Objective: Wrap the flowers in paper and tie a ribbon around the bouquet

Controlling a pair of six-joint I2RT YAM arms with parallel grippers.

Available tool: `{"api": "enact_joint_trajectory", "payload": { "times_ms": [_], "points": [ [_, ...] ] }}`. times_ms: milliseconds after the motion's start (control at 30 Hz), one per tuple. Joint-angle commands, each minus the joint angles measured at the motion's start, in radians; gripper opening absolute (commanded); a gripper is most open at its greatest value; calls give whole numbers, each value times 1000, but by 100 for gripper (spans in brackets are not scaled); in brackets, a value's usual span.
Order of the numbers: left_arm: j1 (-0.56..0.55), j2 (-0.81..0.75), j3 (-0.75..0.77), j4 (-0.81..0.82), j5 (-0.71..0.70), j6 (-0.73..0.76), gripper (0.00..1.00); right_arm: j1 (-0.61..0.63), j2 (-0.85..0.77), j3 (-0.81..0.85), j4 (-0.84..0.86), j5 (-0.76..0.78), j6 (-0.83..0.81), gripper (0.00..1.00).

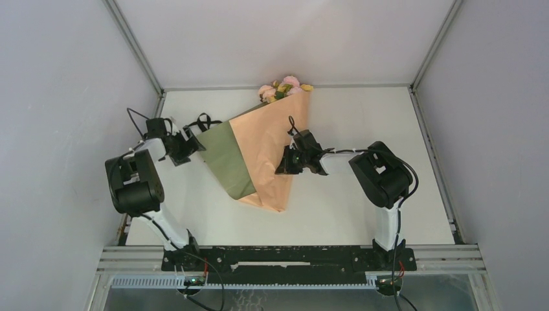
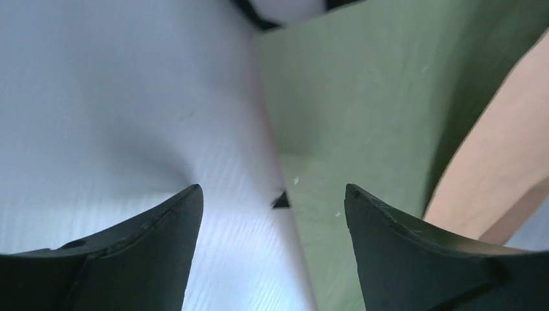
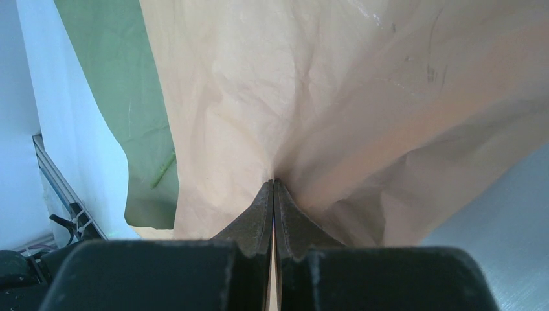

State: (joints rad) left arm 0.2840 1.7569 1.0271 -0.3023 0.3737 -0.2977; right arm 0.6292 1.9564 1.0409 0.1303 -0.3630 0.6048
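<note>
The paper [image 1: 265,152] lies folded peach-side up over the flowers [image 1: 285,87], whose pink and yellow blooms stick out at its far end. An olive green flap [image 1: 226,159] spreads flat to the left. My left gripper [image 1: 194,144] is open at that flap's left corner. In the left wrist view its jaws [image 2: 272,194] straddle the green edge [image 2: 362,97] and hold nothing. My right gripper [image 1: 286,162] is shut on the peach paper's right edge, and the sheet [image 3: 311,84] puckers at the jaws [image 3: 273,183]. I cannot make out the ribbon; a small black tip [image 2: 280,201] shows at the paper's edge.
The white table [image 1: 369,116] is enclosed by grey walls and a metal frame [image 1: 158,87]. A black base rail [image 1: 291,258] runs along the near edge. Black cable loops [image 1: 204,120] rise from both wrists.
</note>
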Motion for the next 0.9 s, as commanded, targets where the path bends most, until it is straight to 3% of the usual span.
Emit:
{"api": "enact_joint_trajectory", "payload": {
  "times_ms": [0, 367, 567, 867],
  "points": [
    [-2, 66, 73, 70, 83, -61, 82, 6, -24, -11, -7, 35, -21, 6],
    [-37, 145, 119, 127, 147, -89, 48, 0, -32, -10, -24, 38, -34, 6],
    [-41, 49, 62, 180, 199, -82, 3, -5, -16, -11, -17, 22, -25, 6],
    [-114, -158, 18, 157, 329, 3, 0, -17, -7, -28, 19, 0, 14, 6]
  ]
}}
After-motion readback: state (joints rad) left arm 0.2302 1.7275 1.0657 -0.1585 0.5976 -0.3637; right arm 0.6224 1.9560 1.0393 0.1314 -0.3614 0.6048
